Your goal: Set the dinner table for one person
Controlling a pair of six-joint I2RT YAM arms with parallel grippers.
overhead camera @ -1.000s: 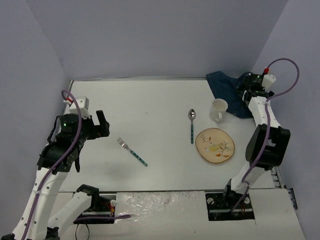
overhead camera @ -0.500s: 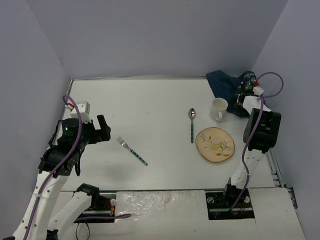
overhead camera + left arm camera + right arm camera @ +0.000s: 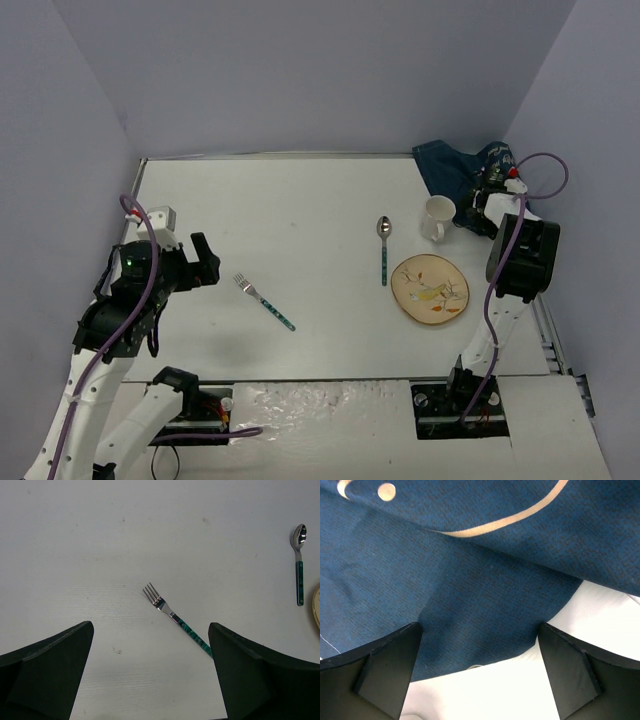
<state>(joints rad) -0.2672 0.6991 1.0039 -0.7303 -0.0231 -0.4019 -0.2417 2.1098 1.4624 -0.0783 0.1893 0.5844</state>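
Note:
The white dinner table (image 3: 300,210) carries a fork (image 3: 265,302) with a green handle left of centre, a spoon (image 3: 384,248) right of centre, a white mug (image 3: 437,218) and a round cream plate (image 3: 430,289). A crumpled dark blue cloth mat (image 3: 455,165) lies at the far right corner. My left gripper (image 3: 207,260) is open and empty, hovering left of the fork (image 3: 175,617); the spoon (image 3: 299,562) also shows in the left wrist view. My right gripper (image 3: 477,672) is open, low over the edge of the blue mat (image 3: 470,580), with the cloth between its jaws.
Grey-violet walls enclose the table on three sides. The right arm (image 3: 520,260) stands just right of the plate and mug. The plate rim (image 3: 317,607) shows at the right edge of the left wrist view.

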